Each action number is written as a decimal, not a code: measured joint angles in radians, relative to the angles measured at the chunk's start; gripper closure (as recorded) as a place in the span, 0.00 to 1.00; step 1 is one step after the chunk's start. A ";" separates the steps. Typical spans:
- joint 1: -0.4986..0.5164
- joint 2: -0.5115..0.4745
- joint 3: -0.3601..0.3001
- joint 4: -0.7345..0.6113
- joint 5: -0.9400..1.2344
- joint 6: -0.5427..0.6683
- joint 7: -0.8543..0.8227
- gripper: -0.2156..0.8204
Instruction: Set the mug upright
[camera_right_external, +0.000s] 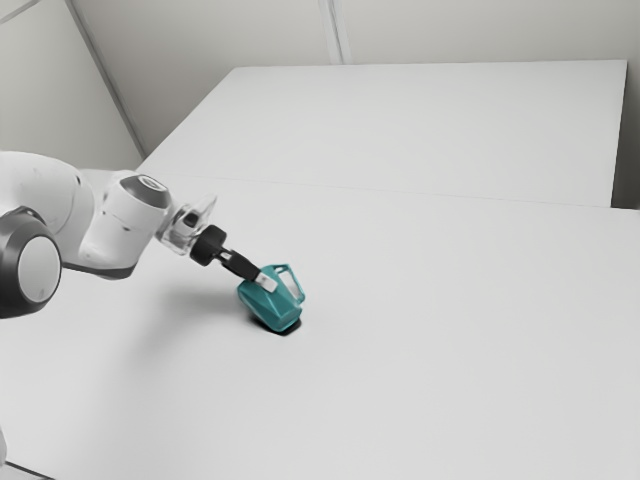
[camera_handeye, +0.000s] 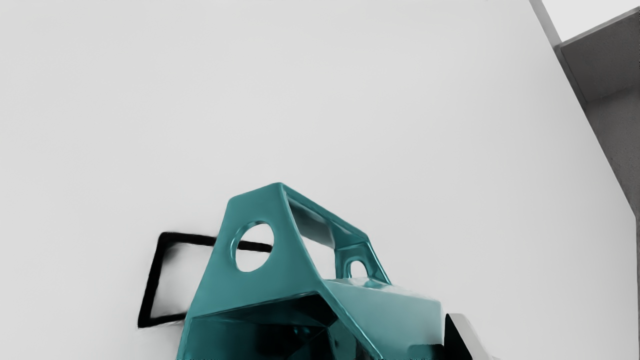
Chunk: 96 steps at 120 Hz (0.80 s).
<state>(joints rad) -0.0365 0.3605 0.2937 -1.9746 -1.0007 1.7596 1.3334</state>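
Note:
The teal mug (camera_right_external: 272, 306) is tilted over low at the table, its handle pointing up and toward the exterior view's right. My gripper (camera_right_external: 265, 283) reaches down to it from the exterior view's left, with one fingertip against the near side and the far one hidden behind the body. In the wrist view the mug (camera_handeye: 385, 305) shows its dark opening and its angular handle with round holes. A fingertip (camera_handeye: 467, 340) presses beside its outer wall; the opposite one is hidden by the mug. The gripper appears shut on the mug.
The white table (camera_right_external: 450, 330) extends around the mug, with a pale raised panel or surface (camera_right_external: 430, 125) beyond it. A black outline like a shadow (camera_handeye: 152, 285) lies on the white surface beside the handle.

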 joint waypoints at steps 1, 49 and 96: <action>0.000 0.000 -0.001 0.000 0.000 0.000 0.001 0.81; 0.000 -0.045 -0.027 0.000 -0.005 -0.001 0.035 0.94; -0.052 -0.204 -0.066 -0.011 0.324 0.090 -0.080 0.95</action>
<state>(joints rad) -0.0884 0.1565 0.2277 -1.9853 -0.6767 1.8491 1.2532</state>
